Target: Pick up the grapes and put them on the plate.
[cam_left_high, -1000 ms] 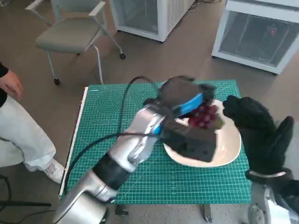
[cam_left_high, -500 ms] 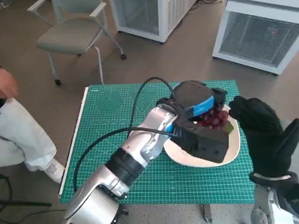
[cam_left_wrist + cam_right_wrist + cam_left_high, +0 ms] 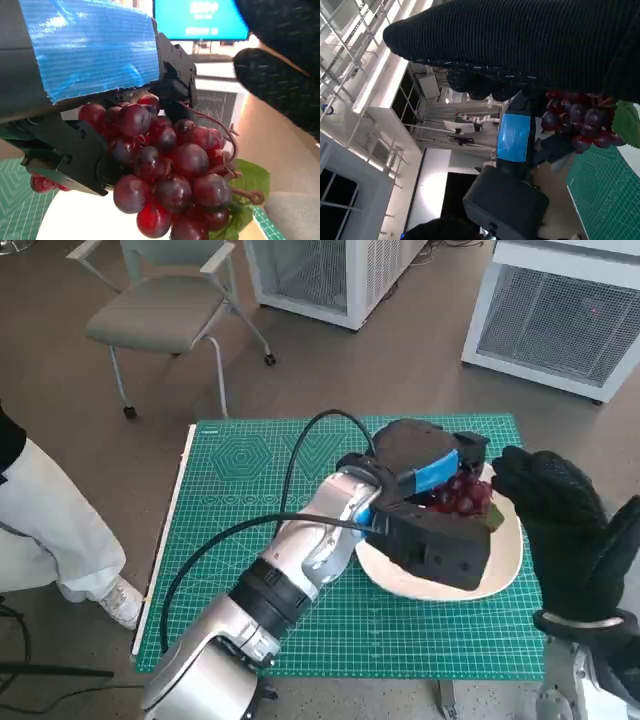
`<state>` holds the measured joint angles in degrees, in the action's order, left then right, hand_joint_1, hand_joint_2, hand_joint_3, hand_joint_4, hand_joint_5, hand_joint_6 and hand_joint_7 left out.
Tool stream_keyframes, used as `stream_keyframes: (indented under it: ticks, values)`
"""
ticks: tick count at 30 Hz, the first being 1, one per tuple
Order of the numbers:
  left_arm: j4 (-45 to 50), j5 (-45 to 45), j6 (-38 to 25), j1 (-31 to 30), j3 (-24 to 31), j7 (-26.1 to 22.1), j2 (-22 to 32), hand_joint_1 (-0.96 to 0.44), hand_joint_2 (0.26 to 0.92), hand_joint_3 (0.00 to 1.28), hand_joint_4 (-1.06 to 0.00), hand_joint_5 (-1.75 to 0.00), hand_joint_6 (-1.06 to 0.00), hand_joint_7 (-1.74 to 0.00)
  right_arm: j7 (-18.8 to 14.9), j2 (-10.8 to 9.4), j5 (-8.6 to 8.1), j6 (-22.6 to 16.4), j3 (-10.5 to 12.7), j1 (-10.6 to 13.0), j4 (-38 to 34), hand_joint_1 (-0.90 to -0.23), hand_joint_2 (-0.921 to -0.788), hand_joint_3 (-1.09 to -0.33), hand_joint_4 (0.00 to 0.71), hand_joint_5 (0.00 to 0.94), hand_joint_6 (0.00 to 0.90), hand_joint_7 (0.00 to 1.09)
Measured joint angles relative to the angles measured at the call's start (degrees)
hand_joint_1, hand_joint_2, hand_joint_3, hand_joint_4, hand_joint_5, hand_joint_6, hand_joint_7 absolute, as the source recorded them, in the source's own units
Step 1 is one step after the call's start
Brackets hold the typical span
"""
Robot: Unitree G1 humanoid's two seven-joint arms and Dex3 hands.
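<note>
A: What is looking risky here, going from the left?

B: The left hand (image 3: 425, 465) is gripping the grapes (image 3: 462, 495) and holding them above the plate (image 3: 500, 565), not yet resting on it. The bunch is hanging near the plate's far rim, so if the fingers let go now, I think it could roll off onto the table (image 3: 250, 490). The stem (image 3: 220, 131) could also snag on the fingers.

A: And the right hand?

B: The right hand (image 3: 560, 525) is hovering just beside the bunch, holding nothing, fingers apart. It could bump the grapes.

A: Counts?

B: One bunch, one plate, one table, one chair (image 3: 160, 320), one person (image 3: 40, 530) standing at the left.
</note>
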<state>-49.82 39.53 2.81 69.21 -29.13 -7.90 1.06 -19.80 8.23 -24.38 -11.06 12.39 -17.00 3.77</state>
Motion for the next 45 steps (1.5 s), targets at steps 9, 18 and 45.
stream_keyframes:
  ticks: [9, 18, 45]
  values:
    - [0.0, -1.7, -1.1, 0.0, 0.0, -4.6, 0.1, -0.31, 0.803, 0.01, -0.09, -0.03, -0.26, -0.12, 0.0, 0.0, -0.01, 0.0, -0.2, 0.1, 0.1, -0.376, -0.921, -0.642, 0.416, 0.736, 0.216, 0.97]
    - [-0.1, -1.0, -0.2, 0.0, -1.2, -3.1, 0.8, -0.43, 0.799, 0.00, 0.00, 0.00, -0.18, -0.03, 0.0, 0.0, -0.03, 0.1, -0.3, 0.2, 0.2, -0.375, -0.921, -0.643, 0.416, 0.732, 0.216, 0.97]
    - [7.5, -11.0, 5.9, -8.7, 7.8, -0.9, 4.4, -0.44, 0.892, 0.02, 0.00, 0.00, -0.22, -0.03, 0.0, 0.0, -0.18, 1.0, -0.9, 0.2, 0.5, -0.374, -0.921, -0.647, 0.416, 0.738, 0.217, 0.98]
